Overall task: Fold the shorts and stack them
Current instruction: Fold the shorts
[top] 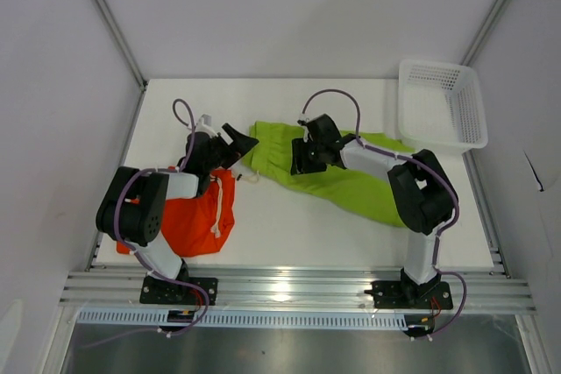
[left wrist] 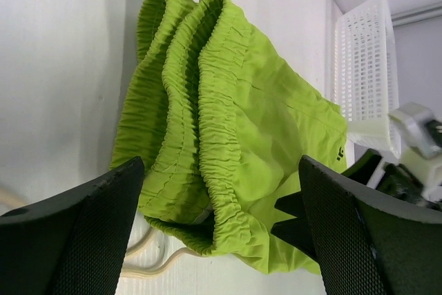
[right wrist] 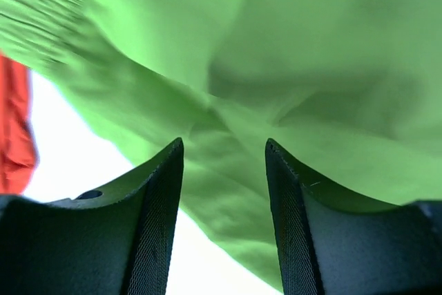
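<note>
Currently on the lime green shorts point(top: 351, 183): they lie slantwise across the middle of the table point(top: 289, 234), with the gathered waistband point(left wrist: 207, 101) toward my left arm and the legs running off toward my right arm. The orange-red shorts point(top: 197, 216) sit in a compact bundle at the near left, partly under my left arm and well apart from the white basket point(top: 472, 102) in the far right corner. Judgement: the orange-red pair looks folded, so the step in hand is folding the green pair, and stacking is not yet begun. My left gripper point(top: 235, 139) hangs just beside the waistband end with its jaws wide apart and nothing between them. My right gripper point(top: 305, 157) is low over the upper part of the green cloth with its jaws partway apart. The wrist view shows fabric close beyond the tips but none pinched between the pads; I cannot tell whether the tips touch it. Next move, as I judge it: get a firm pinch on both layers at the waistband and on the cloth further along. Then bring one half over the other without dragging the whole pair sideways.
</note>
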Controlling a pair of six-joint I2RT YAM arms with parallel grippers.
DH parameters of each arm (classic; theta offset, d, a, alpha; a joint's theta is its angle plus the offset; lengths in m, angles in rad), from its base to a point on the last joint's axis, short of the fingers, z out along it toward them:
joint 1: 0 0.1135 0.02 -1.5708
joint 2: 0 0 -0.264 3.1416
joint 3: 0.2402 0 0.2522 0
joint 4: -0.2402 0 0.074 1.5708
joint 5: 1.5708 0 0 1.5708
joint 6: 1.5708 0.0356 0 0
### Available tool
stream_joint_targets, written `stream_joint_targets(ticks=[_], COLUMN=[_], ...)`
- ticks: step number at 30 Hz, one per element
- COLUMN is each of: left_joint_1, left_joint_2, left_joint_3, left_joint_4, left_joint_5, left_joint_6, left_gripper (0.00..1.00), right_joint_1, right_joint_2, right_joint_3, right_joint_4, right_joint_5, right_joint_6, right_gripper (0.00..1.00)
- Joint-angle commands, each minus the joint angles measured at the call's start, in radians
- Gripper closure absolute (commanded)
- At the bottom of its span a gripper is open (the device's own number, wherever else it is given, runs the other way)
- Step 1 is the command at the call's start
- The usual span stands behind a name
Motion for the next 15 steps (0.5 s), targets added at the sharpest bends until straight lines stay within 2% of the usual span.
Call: stream_joint_targets(ticks=[1, 10, 15], left_joint_1=[-0.014, -0.014, -0.014], left_joint_2=[-0.028, -0.010, 0.028], left_joint_3=[0.001, 0.014, 0.018], left_joint_4=[0.028, 0.019, 0.087], left_joint_5=[-0.033, -0.072, -0.063], left_joint_6=[0.026, 0.047, 0.032], left_gripper=[0.06, 0.06, 0.07], right_joint_1=[0.037, 0.108, 0.124], right_joint_2=[-0.019, 0.146, 0.191], right_joint_3=[0.109, 0.308, 0.331], right_joint_4=[-0.014, -0.103, -0.097], right_joint_5=[0.025, 0.154, 0.172], right_joint_6=[0.027, 0.018, 0.035], right_gripper=[0.47, 0.49, 0.50])
